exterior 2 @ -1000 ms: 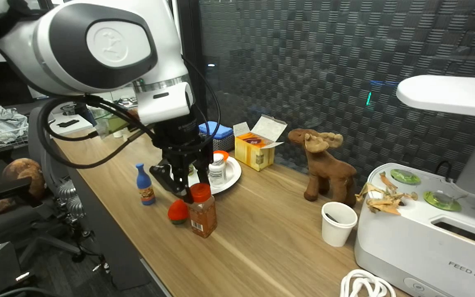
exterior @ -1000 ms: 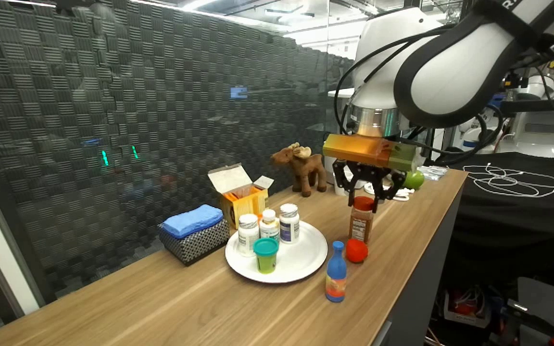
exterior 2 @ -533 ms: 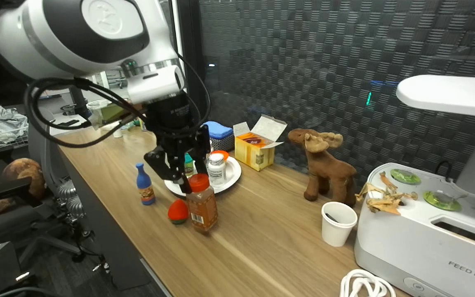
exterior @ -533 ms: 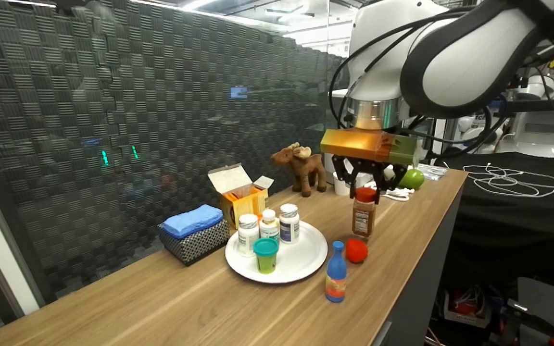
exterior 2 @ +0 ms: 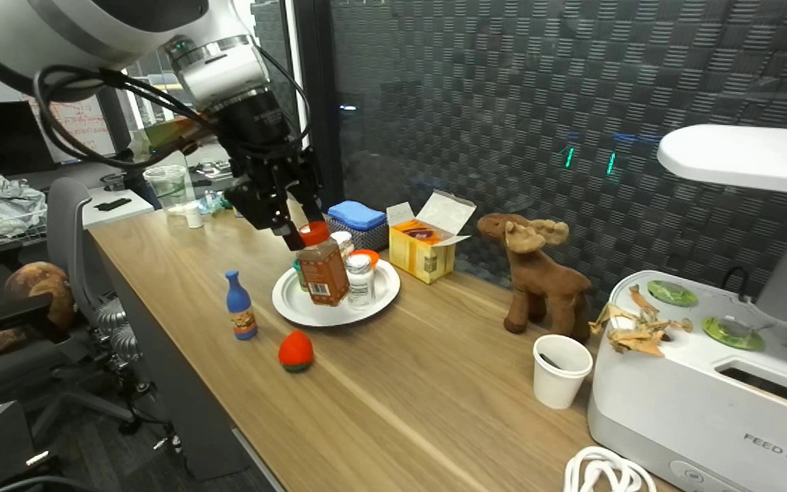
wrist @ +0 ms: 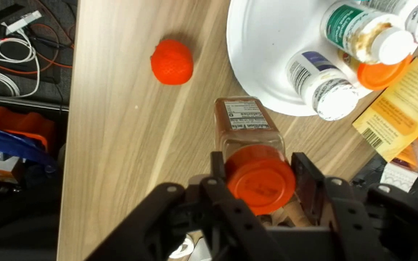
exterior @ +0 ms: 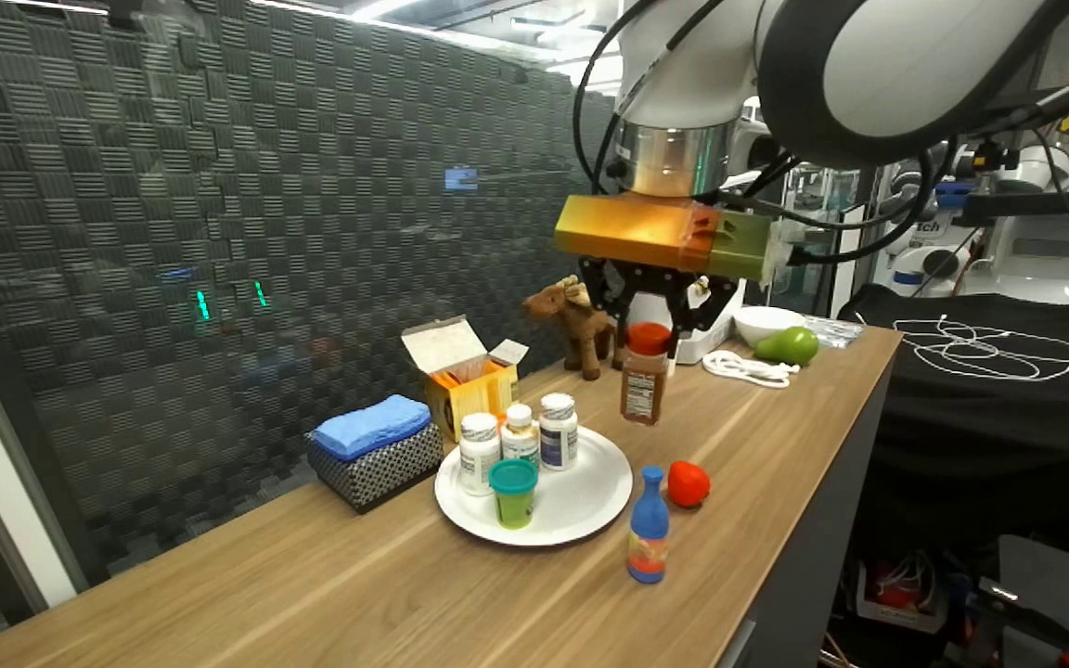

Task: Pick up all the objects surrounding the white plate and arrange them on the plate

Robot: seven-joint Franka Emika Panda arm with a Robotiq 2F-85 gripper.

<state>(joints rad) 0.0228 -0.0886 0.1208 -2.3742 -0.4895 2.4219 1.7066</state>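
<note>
1. The gripper is pinching a brown jar by its red lid, with one black finger on each side.
2. The brown jar hangs in the air above the table, tipped a little. In the wrist view, its bottom shows just beside the edge of the white plate.
3. Three white bottles stand on the white plate, with a green tub next to them. The green tub has a blue-green lid.
4. An orange lid pokes out by the white bottles. Most of what is under it is hidden, so I can't tell for sure if it sits on the plate.
5. A blue bottle stands upright on the table, near the plate.
6. A red round thing with a green bottom sits on the table near the blue bottle, apart from the plate.
7. An open yellow box and a patterned box stand near the plate. A brown toy moose stands on the table too.
</note>
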